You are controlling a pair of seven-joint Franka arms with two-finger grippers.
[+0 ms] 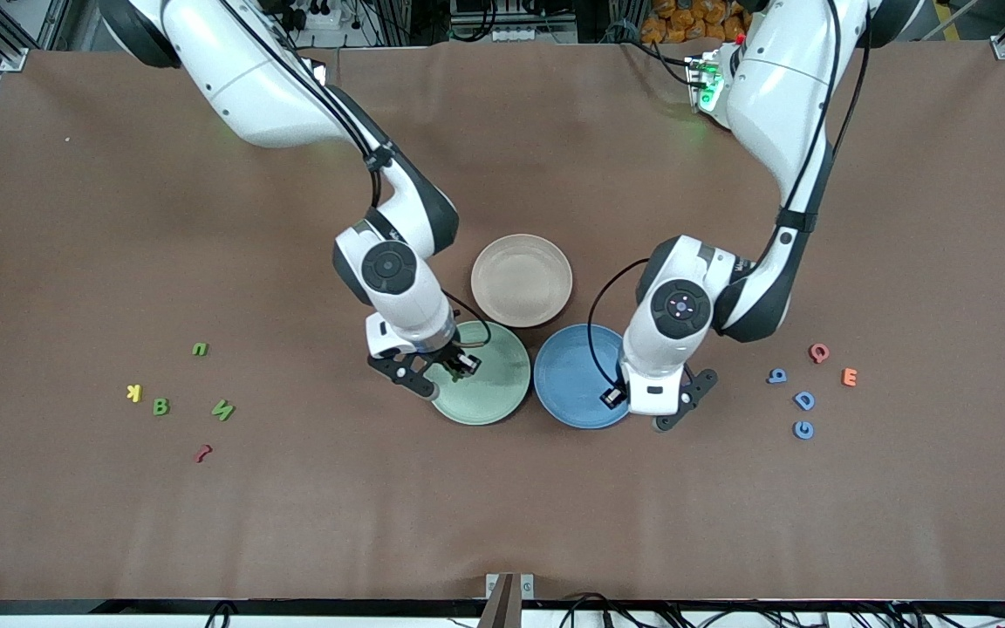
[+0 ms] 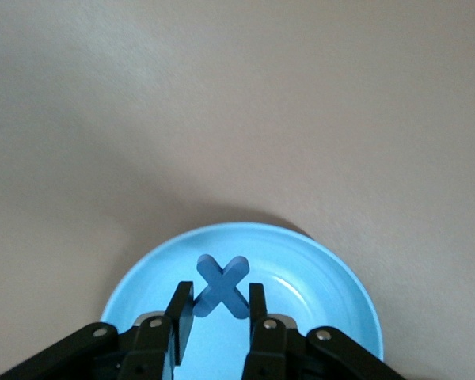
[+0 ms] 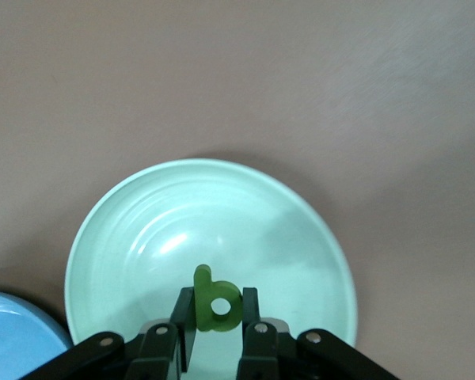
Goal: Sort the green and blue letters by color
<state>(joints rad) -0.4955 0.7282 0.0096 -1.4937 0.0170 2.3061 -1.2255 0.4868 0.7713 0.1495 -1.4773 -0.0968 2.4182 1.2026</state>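
Poising the right gripper (image 1: 465,363) over the green plate (image 1: 502,388) and the left gripper (image 1: 642,406) over the blue plate (image 1: 568,384), with a beige plate (image 1: 522,279) lying just beside both, farther from the camera. Showing 3 green letters, u (image 1: 200,349), B (image 1: 160,406) and N (image 1: 222,409), lying toward the right arm's end near a yellow Y (image 1: 134,392) and a dark red piece (image 1: 203,453). Showing 3 blue letters, b (image 1: 777,376), D (image 1: 804,400) and G (image 1: 803,429), lying toward the left arm's end near a pink Q (image 1: 818,352) and an orange E (image 1: 850,377).

Both arms reach in, wrists bent downward; the left claw (image 2: 214,307) and right claw (image 3: 215,310) are each clamped tight.
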